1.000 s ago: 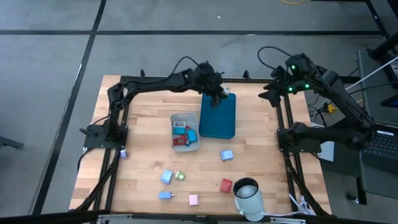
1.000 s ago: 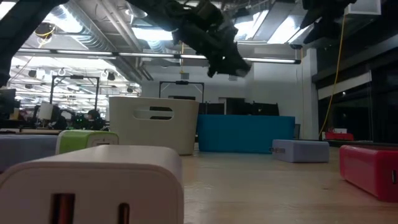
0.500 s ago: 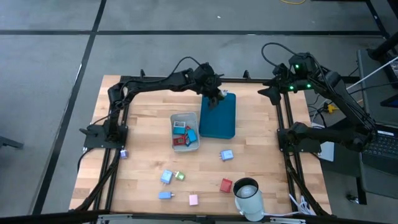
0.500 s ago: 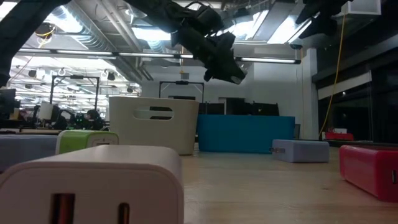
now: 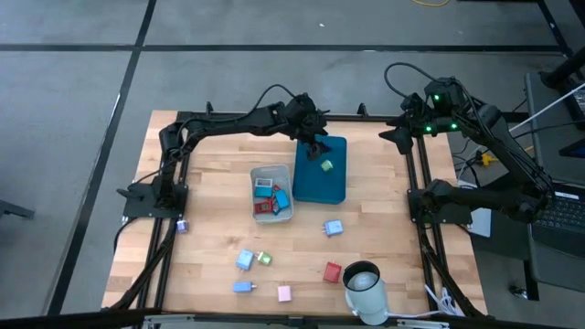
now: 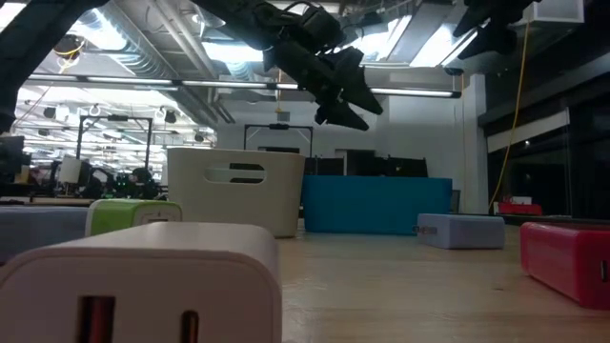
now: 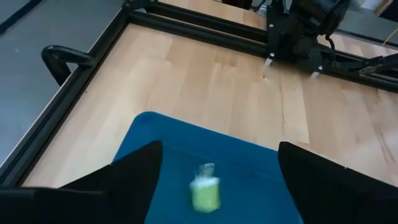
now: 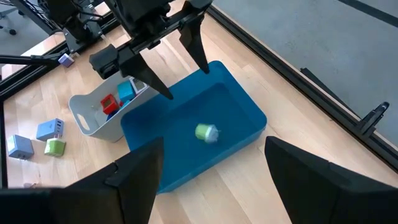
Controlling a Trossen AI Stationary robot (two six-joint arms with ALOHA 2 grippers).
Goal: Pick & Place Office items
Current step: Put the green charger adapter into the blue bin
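My left gripper (image 5: 316,143) hangs open above the far end of the teal tray (image 5: 320,187), its two fingers spread in the low view (image 6: 348,95) and in its own wrist view (image 7: 219,149). Right below them is a small green office item (image 5: 326,165) (image 7: 205,191) (image 8: 206,132) inside the tray's walls; whether it rests on the tray floor I cannot tell. My right gripper (image 8: 211,155) waits open, high over the table's far right corner (image 5: 395,137), looking down at the tray.
A grey bin (image 5: 271,172) with several red and blue items stands left of the tray. Loose items lie toward the near edge: light blue (image 5: 334,228), red (image 5: 332,271), blue (image 5: 245,260), green (image 5: 264,259), pink (image 5: 284,293). A white cylinder (image 5: 366,288) stands near right.
My left gripper has opened above the teal tray and let go of the green item, which has dropped from between its fingers into the tray. The gripper itself has stayed over the tray's far end.
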